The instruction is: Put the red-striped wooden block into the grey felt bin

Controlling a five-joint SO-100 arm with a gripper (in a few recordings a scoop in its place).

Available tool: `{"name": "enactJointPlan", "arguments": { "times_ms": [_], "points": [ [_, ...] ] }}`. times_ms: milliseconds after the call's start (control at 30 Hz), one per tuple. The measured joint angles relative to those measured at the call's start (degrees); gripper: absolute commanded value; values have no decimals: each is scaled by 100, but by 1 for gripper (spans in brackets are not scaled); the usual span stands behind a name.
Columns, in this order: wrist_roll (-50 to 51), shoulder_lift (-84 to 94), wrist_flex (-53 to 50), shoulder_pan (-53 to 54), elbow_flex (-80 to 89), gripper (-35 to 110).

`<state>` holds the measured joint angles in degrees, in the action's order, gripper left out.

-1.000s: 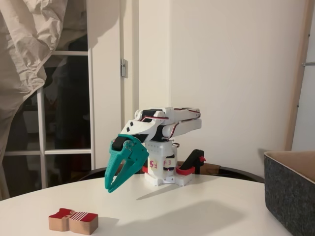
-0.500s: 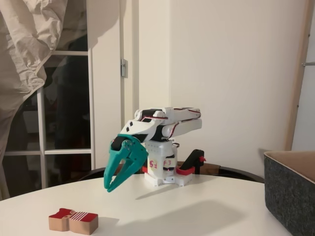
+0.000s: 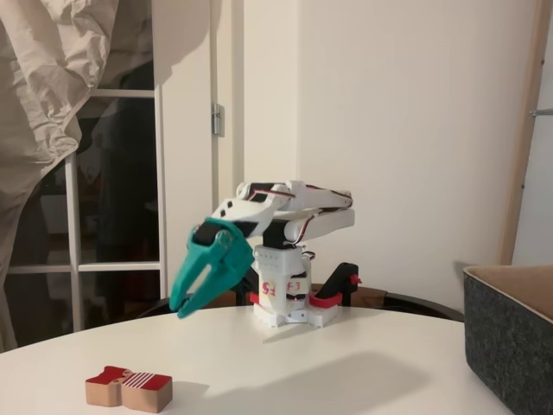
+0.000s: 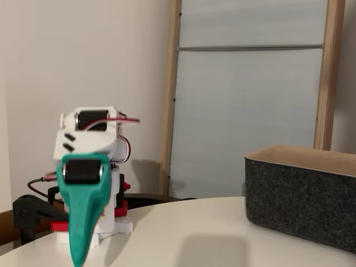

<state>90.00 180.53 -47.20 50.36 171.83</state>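
One red-striped wooden block (image 3: pixel 129 388) lies nearest the camera, close to the front edge of the white round table (image 3: pixel 346 372) toward its left side as a fixed view shows it; it is low and light brown, its top carrying a solid red patch beside a band of thin red-and-white stripes, and it rests flat and untouched. Beyond it, nearer the table's middle, the teal gripper (image 3: pixel 194 300) hangs above the surface with its two fingers almost shut and nothing between them, well clear of the block. At the right edge stands the grey felt bin (image 3: pixel 510 341), dark charcoal outside and tan within, with straight thick walls; it is well apart from the block. Farthest back, near the rear edge, sits the arm's white base (image 3: pixel 285 294). Probable risk: the block is low, so a descent off centre could nudge or tip it toward the near edge; a shallow grip could let it slip before it clears the bin's wall.
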Motion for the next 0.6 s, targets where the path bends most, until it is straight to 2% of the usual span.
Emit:
{"name": "enactJointPlan", "arguments": {
  "times_ms": [300,600],
  "points": [
    [861,-123,-9,-255,-1424,4],
    [1802,-1327,-9,-606,-3577,10]
  ]
}}
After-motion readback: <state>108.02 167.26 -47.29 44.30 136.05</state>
